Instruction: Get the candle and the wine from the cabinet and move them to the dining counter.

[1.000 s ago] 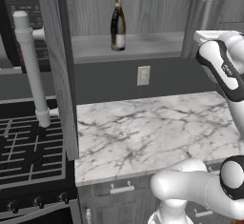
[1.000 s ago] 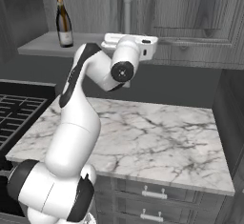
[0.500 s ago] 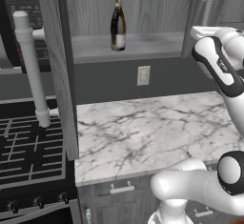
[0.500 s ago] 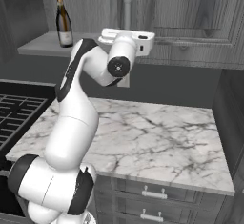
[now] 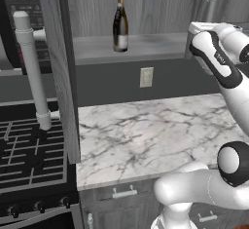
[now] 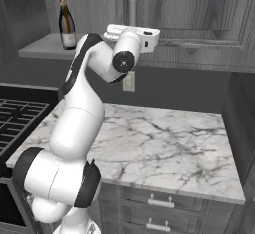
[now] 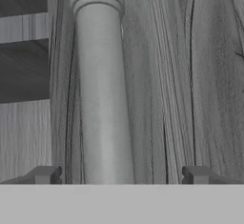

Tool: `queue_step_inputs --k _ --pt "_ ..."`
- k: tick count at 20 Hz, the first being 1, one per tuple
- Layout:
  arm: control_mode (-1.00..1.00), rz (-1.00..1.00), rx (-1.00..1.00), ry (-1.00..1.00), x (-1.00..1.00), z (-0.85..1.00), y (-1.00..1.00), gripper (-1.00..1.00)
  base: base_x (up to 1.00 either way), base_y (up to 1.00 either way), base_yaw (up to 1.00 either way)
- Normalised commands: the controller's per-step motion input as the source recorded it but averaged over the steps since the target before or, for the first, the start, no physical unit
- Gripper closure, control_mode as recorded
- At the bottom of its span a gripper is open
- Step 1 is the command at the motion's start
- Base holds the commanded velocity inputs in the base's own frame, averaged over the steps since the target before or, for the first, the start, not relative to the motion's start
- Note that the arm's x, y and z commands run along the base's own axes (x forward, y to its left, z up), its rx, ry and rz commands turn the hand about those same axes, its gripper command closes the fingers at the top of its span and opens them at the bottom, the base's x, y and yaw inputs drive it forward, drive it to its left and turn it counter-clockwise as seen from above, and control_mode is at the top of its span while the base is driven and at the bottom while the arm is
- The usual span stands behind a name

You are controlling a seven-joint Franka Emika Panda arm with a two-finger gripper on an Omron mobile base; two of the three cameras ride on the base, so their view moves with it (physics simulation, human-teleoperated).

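Observation:
The wine [image 5: 120,23] [image 6: 66,24], a dark bottle with a gold neck and pale label, stands upright on the open left shelf of the dark grey cabinet [image 5: 146,47]. My gripper [image 7: 121,175] is open, raised in front of the shut right door [image 6: 199,9]. That door's pale tubular handle [image 7: 102,99] [image 6: 133,4] runs between my two fingertips [image 7: 45,174], slightly left of the middle, and nothing is gripped. The candle and the dining counter are out of view.
The left cabinet door [image 5: 58,67] hangs open with its long handle [image 5: 31,67] over the black stove [image 5: 24,150]. Below lies a marble worktop [image 5: 146,130] with drawer fronts [image 6: 159,203]. A wall socket [image 5: 146,77] sits under the shelf.
The hand has risen and moved closer to the right door's handle. Its jaws have stayed open. The bottle has not moved.

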Motion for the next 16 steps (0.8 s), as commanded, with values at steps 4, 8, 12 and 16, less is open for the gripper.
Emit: queue_step_inputs --k 4,8,12,16 --pt "-1.00 0.00 0.00 0.01 0.39 -0.09 0.23 1.00 0.00 0.00 0.00" --pt "-1.00 0.00 -0.01 0.05 0.14 -0.07 0.11 1.00 0.00 0.00 0.00" --pt "-1.00 0.00 -0.02 0.04 0.00 -0.05 0.02 1.00 0.00 0.00 0.00" --pt "-1.00 0.06 0.00 0.05 -0.07 -0.08 -0.07 1.00 0.00 0.00 0.00"
